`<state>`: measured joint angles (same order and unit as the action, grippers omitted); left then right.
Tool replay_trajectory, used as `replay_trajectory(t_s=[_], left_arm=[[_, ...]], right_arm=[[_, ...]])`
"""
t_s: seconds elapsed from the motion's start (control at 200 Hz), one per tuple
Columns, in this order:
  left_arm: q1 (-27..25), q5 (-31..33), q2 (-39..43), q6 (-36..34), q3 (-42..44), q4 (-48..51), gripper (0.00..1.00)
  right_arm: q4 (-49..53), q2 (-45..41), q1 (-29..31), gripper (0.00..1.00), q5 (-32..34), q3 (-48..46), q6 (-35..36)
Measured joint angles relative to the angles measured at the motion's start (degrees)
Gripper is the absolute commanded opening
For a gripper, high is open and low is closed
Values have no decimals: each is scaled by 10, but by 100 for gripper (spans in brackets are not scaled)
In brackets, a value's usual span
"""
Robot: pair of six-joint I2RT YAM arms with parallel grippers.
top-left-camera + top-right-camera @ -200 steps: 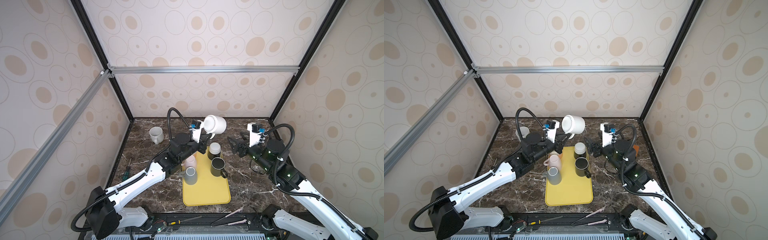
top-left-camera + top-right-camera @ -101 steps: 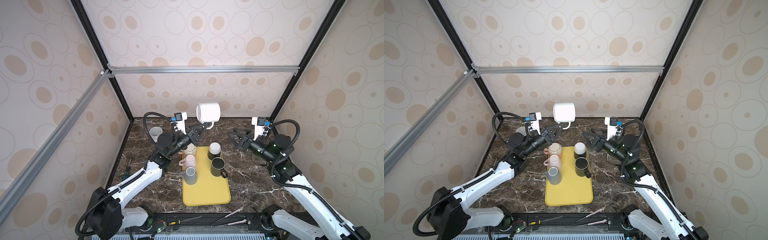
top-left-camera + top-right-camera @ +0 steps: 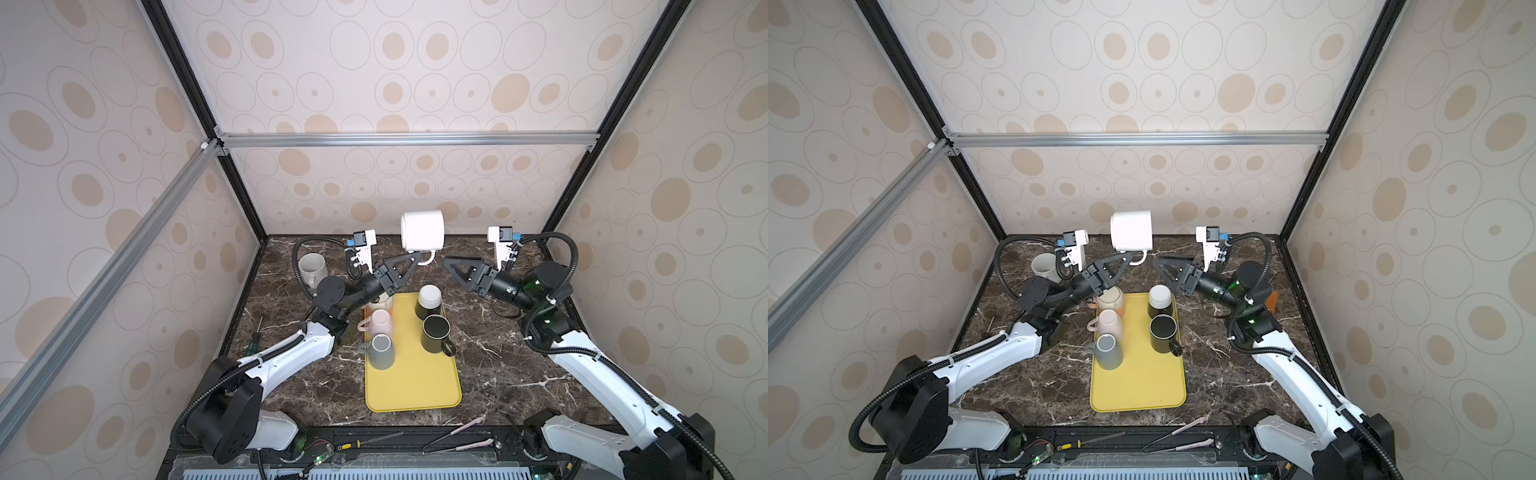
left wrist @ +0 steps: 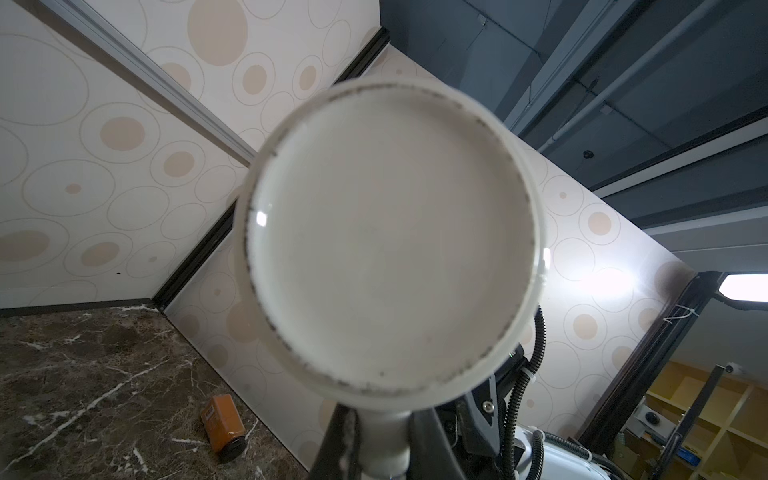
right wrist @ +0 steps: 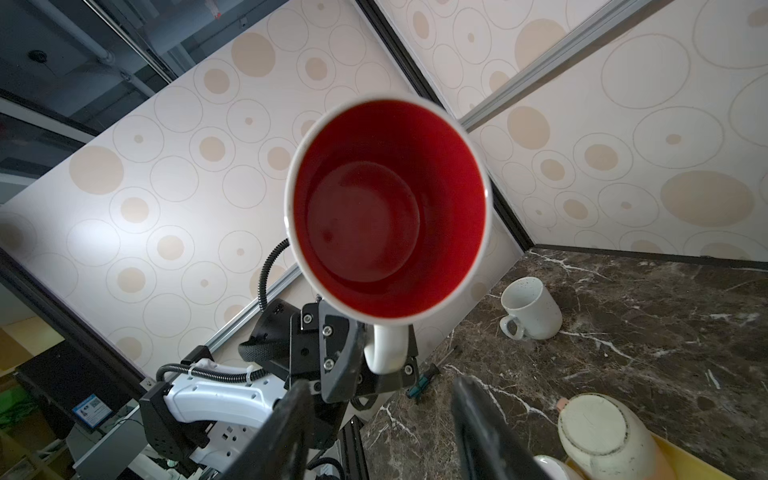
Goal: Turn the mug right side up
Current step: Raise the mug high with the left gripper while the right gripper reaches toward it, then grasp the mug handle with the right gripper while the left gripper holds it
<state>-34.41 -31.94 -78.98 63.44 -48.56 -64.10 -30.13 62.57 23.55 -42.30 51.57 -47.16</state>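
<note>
Left gripper [image 3: 411,258] is clamped on the mug [image 3: 423,230] handle [image 5: 388,353], mug sideways right above it. Right gripper [image 3: 451,262] is spread and empty, mug mouth facing it.

Glossy ceramic mug [image 3: 422,230]; polished veined marble tabletop [image 3: 498,365]; matt plastic tray [image 3: 411,384]

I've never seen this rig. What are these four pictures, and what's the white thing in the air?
Two robot arms work over a marble table. Two pictures look down from overhead; the other two come from a camera on each wrist. The left gripper, jaws shut on the handle, holds a white mug on its side in the air: its wrist camera sees the base, the right one the red inside. The right gripper hovers beside it, jaws open. A yellow tray carries five mugs; a speckled mug sits apart.
</note>
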Motion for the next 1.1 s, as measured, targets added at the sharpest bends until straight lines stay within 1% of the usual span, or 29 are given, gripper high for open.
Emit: replay_trajectory(t_s=[0.115, 0.33, 0.515, 0.68, 0.92, 0.985, 1.05, 1.1], left_arm=[[0, -2, -15, 14, 0, -29, 0], [0, -8, -37, 37, 0, -61, 0], [-2, -8, -38, 44, 0, -77, 0], [-2, -8, -38, 47, 0, -86, 0], [-11, -8, -65, 58, 0, -110, 0], [-13, -9, -69, 59, 0, -108, 0], [-13, -10, -70, 60, 0, -109, 0], [-13, -10, -70, 60, 0, -111, 0]], right_arm=[[21, 2, 9, 51, 0, 10, 11], [28, 21, 12, 49, 2, 13, 18], [32, 42, 12, 46, 7, 25, 24], [31, 45, 12, 45, 7, 28, 25], [9, 66, 19, 43, 3, 45, 20], [8, 67, 21, 39, 2, 45, 20], [8, 67, 23, 37, 3, 47, 20], [7, 67, 24, 34, 2, 49, 21]])
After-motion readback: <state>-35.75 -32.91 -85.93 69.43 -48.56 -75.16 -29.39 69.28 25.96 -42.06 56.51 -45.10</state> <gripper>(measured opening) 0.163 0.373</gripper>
